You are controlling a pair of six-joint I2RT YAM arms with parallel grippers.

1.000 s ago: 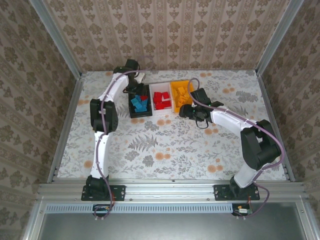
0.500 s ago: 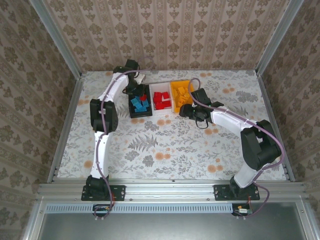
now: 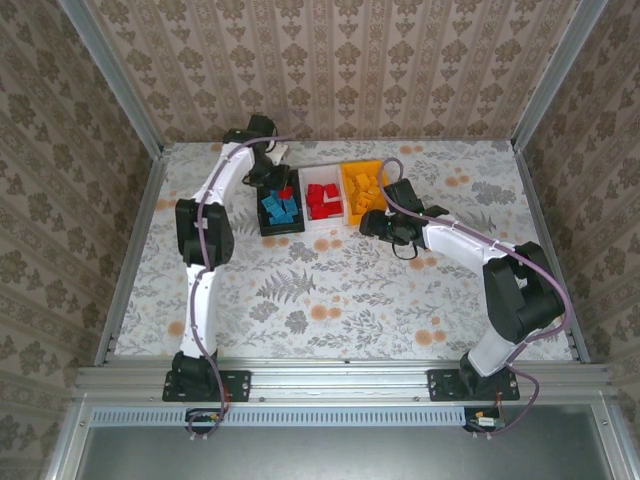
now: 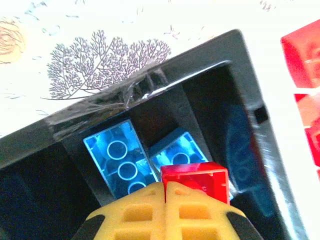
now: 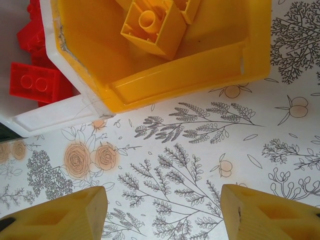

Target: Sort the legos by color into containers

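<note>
Three containers stand in a row: a black bin [image 3: 281, 229] with blue legos [image 3: 279, 208], a white bin [image 3: 324, 225] with red legos [image 3: 322, 199], and a yellow bin [image 3: 349, 181] with yellow legos [image 3: 366, 190]. My left gripper [image 3: 272, 181] reaches into the black bin [image 4: 200, 55]. Seen from the left wrist, that gripper [image 4: 165, 187] is shut, pinching the side wall of a red lego [image 4: 197, 177] that lies on the blue legos [image 4: 117, 157]. My right gripper [image 3: 370, 222] hovers open over the cloth just in front of the yellow bin [image 5: 190, 75]; nothing is between the jaws of that gripper [image 5: 165, 210].
The floral tablecloth [image 3: 330, 290] covers the table, with walls and metal rails around it. In the right wrist view, the white bin's corner [image 5: 50, 117] with red legos [image 5: 32, 82] adjoins the yellow bin, which holds a yellow lego [image 5: 150, 25].
The left gripper has closed inside the black bin and its arm has shifted slightly. The right arm has stayed where it was.
</note>
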